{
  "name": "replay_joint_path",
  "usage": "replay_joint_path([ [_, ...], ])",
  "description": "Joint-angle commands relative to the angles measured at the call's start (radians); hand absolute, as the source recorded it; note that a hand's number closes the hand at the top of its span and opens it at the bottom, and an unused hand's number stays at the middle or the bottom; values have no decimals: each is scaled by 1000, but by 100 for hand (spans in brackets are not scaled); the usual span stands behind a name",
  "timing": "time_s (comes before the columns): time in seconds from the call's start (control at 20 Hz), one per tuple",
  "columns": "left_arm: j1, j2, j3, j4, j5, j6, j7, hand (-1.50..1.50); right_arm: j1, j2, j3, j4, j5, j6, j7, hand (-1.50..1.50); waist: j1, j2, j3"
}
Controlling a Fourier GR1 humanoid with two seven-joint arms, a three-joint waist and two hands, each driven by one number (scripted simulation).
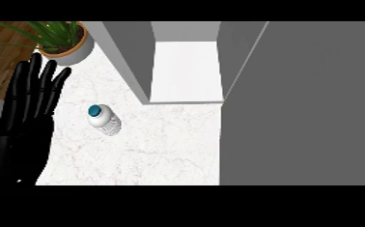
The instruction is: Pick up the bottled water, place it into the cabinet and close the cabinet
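Note:
A clear water bottle (105,120) with a blue cap lies on its side on the white marble counter (157,148), left of centre. My left hand (27,107) rests open at the left edge, fingers straight and pointing up, a short way left of the bottle and not touching it. The grey cabinet (135,57) sits at the back centre, showing its white inside (185,71). Its open door (299,105) is the large grey panel filling the right side. My right hand does not show.
A potted green plant (65,42) in a pale pot stands at the back left corner, just above my left hand's fingertips. A strip of wooden surface (10,52) shows at the far left.

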Motion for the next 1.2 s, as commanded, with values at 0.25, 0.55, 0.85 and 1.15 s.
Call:
replay_joint_path([
  [0.25, -95, 13, 41, -25, -80, 81, 195, -150, 202, -38, 19, -70, 8, 106, -55, -150, 12, -30, 8],
  [0.55, 82, -75, -19, -175, 67, 188, 384, -150, 350, -55, 35, -260, -230, 206, 78, -150, 15, -34, 8],
  [0.85, 195, -75, -72, -244, 50, 197, 357, -150, 513, -45, 44, -478, -268, 230, 139, -150, 13, -33, 7],
  [1.15, 253, -76, -168, -378, -15, 242, 451, -150, 633, -17, 92, -510, -247, 278, 90, -150, 10, -34, 8],
])
